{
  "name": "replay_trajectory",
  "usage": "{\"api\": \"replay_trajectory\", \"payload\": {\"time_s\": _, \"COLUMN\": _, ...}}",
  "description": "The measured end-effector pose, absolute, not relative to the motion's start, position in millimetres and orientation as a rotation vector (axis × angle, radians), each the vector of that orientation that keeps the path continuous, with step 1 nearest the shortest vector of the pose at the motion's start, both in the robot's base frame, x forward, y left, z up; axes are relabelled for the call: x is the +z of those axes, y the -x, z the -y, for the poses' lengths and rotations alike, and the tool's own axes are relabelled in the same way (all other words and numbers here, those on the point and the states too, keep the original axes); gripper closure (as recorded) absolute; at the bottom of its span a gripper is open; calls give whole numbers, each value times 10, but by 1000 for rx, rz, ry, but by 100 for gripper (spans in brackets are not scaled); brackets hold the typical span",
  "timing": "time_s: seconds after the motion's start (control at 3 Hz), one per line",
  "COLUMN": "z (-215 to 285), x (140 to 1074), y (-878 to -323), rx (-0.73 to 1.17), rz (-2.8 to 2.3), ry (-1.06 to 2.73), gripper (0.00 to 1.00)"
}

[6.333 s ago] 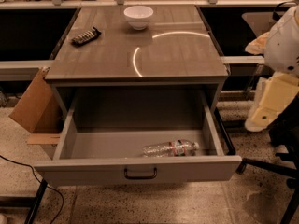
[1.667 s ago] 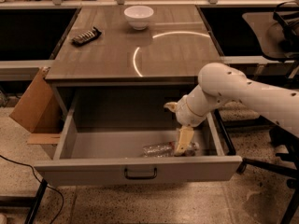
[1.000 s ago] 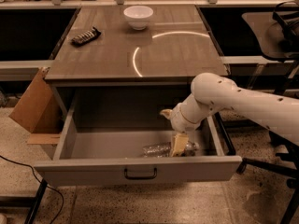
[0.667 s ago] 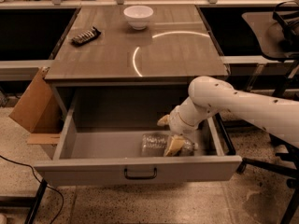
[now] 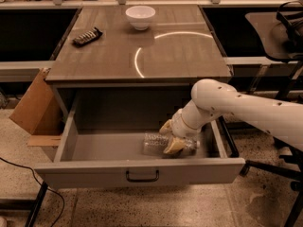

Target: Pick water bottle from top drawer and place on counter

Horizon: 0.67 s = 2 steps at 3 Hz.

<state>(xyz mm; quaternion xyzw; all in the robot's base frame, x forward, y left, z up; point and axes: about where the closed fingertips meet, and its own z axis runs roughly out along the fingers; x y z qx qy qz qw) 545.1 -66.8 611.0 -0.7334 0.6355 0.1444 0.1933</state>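
The top drawer [image 5: 94,173] is pulled fully open under the counter [image 5: 180,56]. The water bottle [image 5: 152,144], clear and crinkled, lies on its side on the drawer floor near the front, right of centre. My gripper [image 5: 170,136] is down inside the drawer, right at the bottle's middle, and covers part of it. My white arm reaches in from the right over the drawer's right side.
A white bowl [image 5: 140,17] and a dark flat object [image 5: 87,36] sit at the back of the counter. A cardboard box [image 5: 35,105] leans by the cabinet's left side. A dark chair [image 5: 279,32] stands at the right. A cable [image 5: 28,174] runs on the floor at the left.
My arm came in from the right and went down into the drawer. The gripper moved left and lower onto the bottle's middle. The bottle has hardly moved.
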Motion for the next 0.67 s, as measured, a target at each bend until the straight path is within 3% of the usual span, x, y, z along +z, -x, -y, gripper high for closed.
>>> {"api": "replay_trajectory", "payload": {"time_s": 0.33, "z": 757, "x": 6275, "y": -5429, "rx": 373, "rz": -1766, "ry": 2047, "gripper": 96}}
{"api": "replay_trajectory", "payload": {"time_s": 0.67, "z": 939, "x": 6563, "y": -5414, "rx": 316, "rz": -1751, "ry": 2021, "gripper": 100}}
